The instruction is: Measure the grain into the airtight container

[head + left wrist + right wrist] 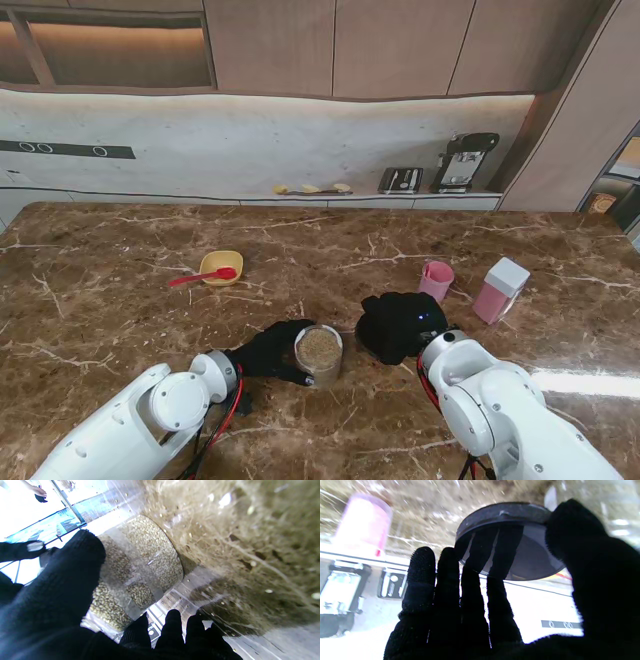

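A clear round container [319, 352] filled with pale grain stands open-topped on the brown marble table [120, 300], near me and just left of centre. My black-gloved left hand [265, 350] wraps its side. In the left wrist view the thumb [72, 580] presses one wall of the container [142, 562] and the other fingertips [172, 625] curl round the opposite side. My right hand [398, 325] hovers just right of the container and hides what it holds. The right wrist view shows it pinching a dark translucent round lid [520, 555] between thumb and fingers [470, 580].
A pink cup [436, 280] and a pink box with a white cap [500, 290] stand beyond my right hand. A yellow bowl [221, 266] with a red spoon [200, 277] lies farther off to the left. A toaster [400, 180] and a coffee machine [463, 160] sit on the back ledge.
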`<action>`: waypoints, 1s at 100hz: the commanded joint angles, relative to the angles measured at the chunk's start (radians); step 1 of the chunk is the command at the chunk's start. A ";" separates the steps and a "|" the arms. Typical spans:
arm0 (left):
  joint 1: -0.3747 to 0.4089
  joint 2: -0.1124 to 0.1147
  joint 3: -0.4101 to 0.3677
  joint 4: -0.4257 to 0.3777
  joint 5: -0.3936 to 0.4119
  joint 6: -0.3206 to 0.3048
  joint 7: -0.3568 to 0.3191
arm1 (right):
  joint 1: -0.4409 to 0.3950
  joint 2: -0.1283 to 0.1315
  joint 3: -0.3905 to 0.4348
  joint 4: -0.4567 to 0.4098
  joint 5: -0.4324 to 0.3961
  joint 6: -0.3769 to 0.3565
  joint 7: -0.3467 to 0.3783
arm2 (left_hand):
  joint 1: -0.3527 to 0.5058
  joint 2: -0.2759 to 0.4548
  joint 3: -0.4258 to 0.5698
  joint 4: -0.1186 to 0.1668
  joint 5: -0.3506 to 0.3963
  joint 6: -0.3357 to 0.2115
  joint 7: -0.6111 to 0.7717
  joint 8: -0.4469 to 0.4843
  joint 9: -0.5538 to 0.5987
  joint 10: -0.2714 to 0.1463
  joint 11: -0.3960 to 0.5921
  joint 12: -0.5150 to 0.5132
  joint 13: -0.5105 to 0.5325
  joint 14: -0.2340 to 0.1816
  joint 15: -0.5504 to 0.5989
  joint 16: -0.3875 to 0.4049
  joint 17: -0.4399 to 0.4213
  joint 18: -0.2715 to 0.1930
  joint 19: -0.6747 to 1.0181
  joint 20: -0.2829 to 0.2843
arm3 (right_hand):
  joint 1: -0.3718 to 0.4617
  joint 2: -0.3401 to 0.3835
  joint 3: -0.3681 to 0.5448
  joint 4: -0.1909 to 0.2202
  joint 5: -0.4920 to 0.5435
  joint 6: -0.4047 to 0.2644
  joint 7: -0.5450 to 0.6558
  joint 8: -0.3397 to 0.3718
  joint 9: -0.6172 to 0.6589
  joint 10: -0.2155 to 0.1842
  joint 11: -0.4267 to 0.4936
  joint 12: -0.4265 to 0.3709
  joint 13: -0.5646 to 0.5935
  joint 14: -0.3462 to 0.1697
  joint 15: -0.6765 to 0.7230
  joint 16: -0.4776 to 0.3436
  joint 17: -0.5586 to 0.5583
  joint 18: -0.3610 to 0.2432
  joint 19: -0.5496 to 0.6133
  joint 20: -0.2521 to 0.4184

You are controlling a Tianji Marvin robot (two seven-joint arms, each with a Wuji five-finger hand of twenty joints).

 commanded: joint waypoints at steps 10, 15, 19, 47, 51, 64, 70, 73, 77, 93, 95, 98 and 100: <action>0.027 0.006 0.007 0.025 0.005 0.016 -0.014 | 0.035 -0.005 -0.031 -0.047 0.031 -0.032 0.036 | 0.038 0.076 0.029 0.040 0.003 -0.050 0.045 0.001 -0.030 -0.029 -0.018 0.011 0.013 0.113 0.030 0.017 0.083 0.239 0.140 0.124 | 0.079 0.187 0.152 0.088 0.079 -0.093 0.085 0.028 0.071 -0.116 0.068 0.024 0.031 -0.061 0.013 0.032 0.000 0.000 0.022 -0.003; 0.028 0.006 0.007 0.023 0.004 0.017 -0.014 | 0.051 -0.003 -0.049 -0.050 0.037 -0.039 0.050 | 0.038 0.077 0.029 0.040 0.003 -0.049 0.045 0.000 -0.030 -0.027 -0.018 0.011 0.013 0.114 0.030 0.017 0.083 0.238 0.140 0.124 | 0.077 0.190 0.150 0.089 0.078 -0.092 0.083 0.028 0.070 -0.115 0.066 0.023 0.031 -0.062 0.013 0.032 0.002 -0.001 0.021 -0.003; 0.029 0.007 0.007 0.022 0.003 0.019 -0.016 | 0.066 -0.002 -0.066 -0.046 0.039 -0.042 0.056 | 0.039 0.077 0.029 0.040 0.004 -0.049 0.045 0.000 -0.030 -0.028 -0.018 0.011 0.013 0.113 0.030 0.016 0.083 0.238 0.140 0.124 | 0.077 0.192 0.149 0.090 0.080 -0.092 0.083 0.027 0.072 -0.115 0.065 0.024 0.032 -0.061 0.013 0.033 0.003 -0.001 0.021 -0.003; 0.032 0.004 0.010 0.017 0.000 0.027 -0.010 | 0.189 0.005 -0.208 0.023 0.056 -0.041 0.095 | 0.041 0.078 0.029 0.040 0.004 -0.049 0.047 -0.001 -0.030 -0.028 -0.018 0.012 0.013 0.113 0.031 0.017 0.082 0.239 0.141 0.124 | 0.061 0.203 0.143 0.094 0.078 -0.093 0.082 0.029 0.068 -0.114 0.066 0.027 0.029 -0.062 0.025 0.042 0.003 -0.004 0.020 -0.003; 0.032 0.004 0.010 0.017 -0.001 0.027 -0.010 | 0.203 0.007 -0.223 0.032 0.051 -0.047 0.103 | 0.042 0.079 0.030 0.040 0.004 -0.050 0.048 0.000 -0.030 -0.028 -0.017 0.012 0.013 0.113 0.031 0.017 0.082 0.238 0.141 0.124 | 0.059 0.203 0.141 0.094 0.078 -0.092 0.081 0.030 0.067 -0.114 0.065 0.027 0.028 -0.063 0.025 0.042 0.003 -0.005 0.020 -0.003; 0.032 0.005 0.010 0.016 0.002 0.026 -0.011 | 0.236 0.010 -0.265 0.060 0.046 -0.053 0.115 | 0.041 0.080 0.029 0.040 0.004 -0.049 0.050 0.000 -0.030 -0.027 -0.017 0.013 0.014 0.112 0.032 0.017 0.082 0.238 0.141 0.124 | 0.050 0.209 0.133 0.094 0.075 -0.091 0.077 0.029 0.064 -0.114 0.063 0.026 0.026 -0.063 0.024 0.041 0.002 -0.006 0.019 -0.002; 0.032 0.004 0.010 0.017 0.001 0.026 -0.010 | 0.247 0.012 -0.280 0.069 0.041 -0.052 0.121 | 0.041 0.079 0.029 0.040 0.005 -0.049 0.052 0.000 -0.030 -0.027 -0.017 0.013 0.014 0.114 0.032 0.017 0.082 0.238 0.141 0.124 | 0.050 0.212 0.132 0.095 0.072 -0.091 0.075 0.029 0.062 -0.113 0.062 0.026 0.026 -0.065 0.025 0.041 0.002 -0.006 0.019 -0.002; 0.032 0.004 0.011 0.018 0.001 0.025 -0.009 | 0.251 0.012 -0.287 0.074 0.042 -0.052 0.122 | 0.041 0.080 0.029 0.040 0.004 -0.050 0.052 0.000 -0.030 -0.027 -0.017 0.014 0.013 0.113 0.031 0.017 0.083 0.238 0.141 0.124 | 0.050 0.212 0.132 0.096 0.071 -0.089 0.074 0.029 0.061 -0.113 0.062 0.026 0.026 -0.063 0.025 0.042 0.002 -0.007 0.019 -0.002; 0.032 0.004 0.011 0.019 0.001 0.024 -0.010 | 0.257 0.012 -0.296 0.081 0.045 -0.052 0.119 | 0.040 0.081 0.028 0.040 0.004 -0.049 0.052 0.000 -0.029 -0.028 -0.016 0.015 0.015 0.113 0.032 0.017 0.083 0.238 0.141 0.124 | 0.050 0.213 0.131 0.096 0.072 -0.090 0.074 0.029 0.062 -0.112 0.063 0.027 0.026 -0.064 0.026 0.042 0.002 -0.007 0.019 -0.002; 0.032 0.004 0.013 0.020 -0.004 0.025 -0.011 | 0.276 0.013 -0.324 0.102 0.043 -0.050 0.110 | 0.043 0.082 0.027 0.040 0.004 -0.050 0.055 0.000 -0.030 -0.028 -0.016 0.017 0.014 0.113 0.032 0.017 0.082 0.238 0.141 0.124 | 0.049 0.216 0.133 0.097 0.070 -0.090 0.073 0.030 0.057 -0.111 0.063 0.028 0.025 -0.066 0.027 0.042 0.003 -0.012 0.020 -0.001; 0.033 0.004 0.013 0.020 -0.004 0.026 -0.011 | 0.278 0.013 -0.327 0.105 0.043 -0.048 0.108 | 0.044 0.082 0.027 0.040 0.004 -0.050 0.055 0.000 -0.030 -0.028 -0.016 0.017 0.014 0.112 0.032 0.017 0.082 0.238 0.141 0.124 | 0.047 0.217 0.132 0.097 0.068 -0.089 0.072 0.030 0.056 -0.111 0.063 0.028 0.024 -0.066 0.027 0.042 0.003 -0.012 0.020 -0.001; 0.033 0.004 0.013 0.020 -0.004 0.026 -0.010 | 0.281 0.012 -0.330 0.108 0.043 -0.046 0.105 | 0.045 0.083 0.027 0.040 0.004 -0.049 0.055 0.000 -0.030 -0.027 -0.016 0.017 0.013 0.113 0.032 0.017 0.082 0.238 0.141 0.124 | 0.047 0.218 0.132 0.097 0.067 -0.089 0.072 0.030 0.055 -0.111 0.063 0.028 0.023 -0.066 0.027 0.042 0.002 -0.012 0.019 -0.001; 0.034 0.004 0.013 0.020 -0.004 0.026 -0.009 | 0.283 0.012 -0.333 0.111 0.043 -0.045 0.102 | 0.044 0.083 0.026 0.040 0.003 -0.049 0.055 0.000 -0.030 -0.028 -0.016 0.017 0.014 0.113 0.032 0.017 0.082 0.238 0.141 0.124 | 0.049 0.218 0.133 0.097 0.067 -0.089 0.072 0.030 0.054 -0.111 0.063 0.028 0.024 -0.066 0.027 0.042 0.002 -0.012 0.019 -0.001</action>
